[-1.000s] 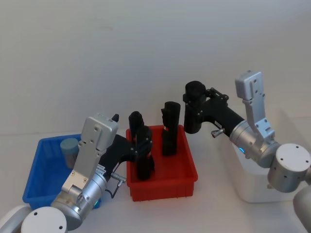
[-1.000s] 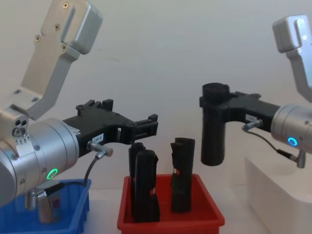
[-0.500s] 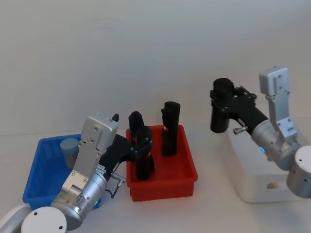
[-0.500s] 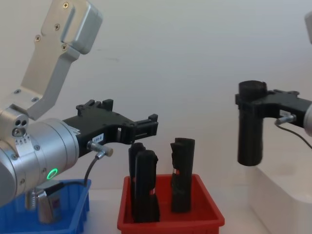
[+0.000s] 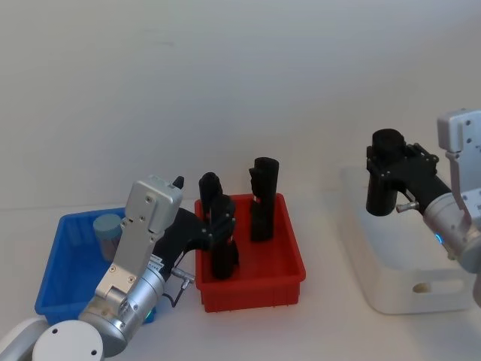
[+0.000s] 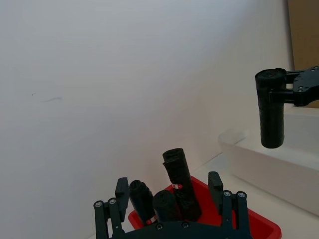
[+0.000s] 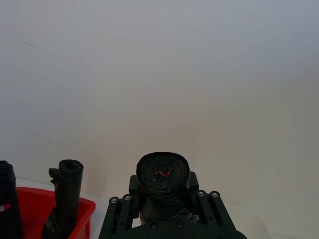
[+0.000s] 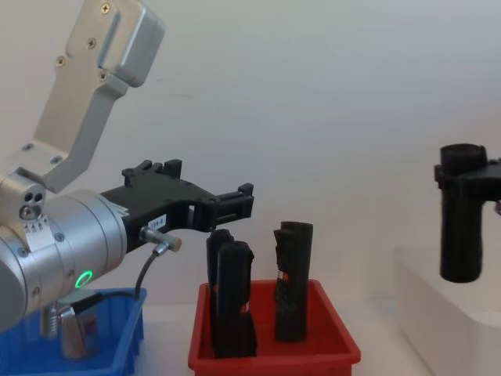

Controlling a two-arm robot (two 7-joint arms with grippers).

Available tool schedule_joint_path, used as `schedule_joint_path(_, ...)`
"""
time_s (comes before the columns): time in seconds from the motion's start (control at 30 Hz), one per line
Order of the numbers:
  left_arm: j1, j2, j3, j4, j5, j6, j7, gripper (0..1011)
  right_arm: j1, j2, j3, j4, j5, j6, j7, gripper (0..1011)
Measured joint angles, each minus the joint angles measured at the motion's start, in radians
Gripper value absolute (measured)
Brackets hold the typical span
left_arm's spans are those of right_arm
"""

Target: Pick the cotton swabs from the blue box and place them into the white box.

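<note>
Cotton swabs (image 5: 108, 232) — one clear jar with a pale grey-blue lid, standing upright toward the far side of the blue box (image 5: 54, 280); in the chest view seen behind the left arm, low in the blue box.

Blue box at the table's left, just beside the red bin (image 5: 284, 265) at centre; white box (image 5: 379, 265) at the right, apart from the red bin.

Red bin: three tall black rolled packs (image 5: 262, 199) standing upright inside, two toward its left wall, one near its far wall.

Right gripper (image 5: 392, 164) — raised above the near left part of the white box, jaws clamped on the upper end of a fourth black rolled pack (image 5: 382, 184) hanging upright, its lower end over the box's interior without touching the rim. In the right wrist view, pack's round top with a red mark, seated between the fingers.

Left gripper (image 8: 235, 207) — held above the border between the blue box and the red bin, pointing toward the black packs; jaws spread apart and holding nothing, as seen in the left wrist view, fingers (image 6: 215, 185) either side of the packs below.
</note>
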Motion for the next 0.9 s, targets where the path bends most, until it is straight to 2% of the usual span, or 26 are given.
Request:
schedule_joint_path(0.37,0.000,0.000,0.000,0.000,0.000,0.000,0.000,1004,-0.030,0.022,0.025,-0.009,0.028,0.035,-0.026,546)
schedule_joint_path(0.57,0.000,0.000,0.000,0.000,0.000,0.000,0.000,1004,-0.039,0.029,0.034,-0.002,0.047,0.044,-0.026,697)
schedule_joint_path(0.7,0.000,0.000,0.000,0.000,0.000,0.000,0.000,1004,-0.043,0.032,0.039,0.005,0.057,0.044,-0.024,846)
schedule_joint_path(0.9,0.000,0.000,0.000,0.000,0.000,0.000,0.000,1004,-0.047,0.034,0.043,0.008,0.062,0.042,-0.019,977)
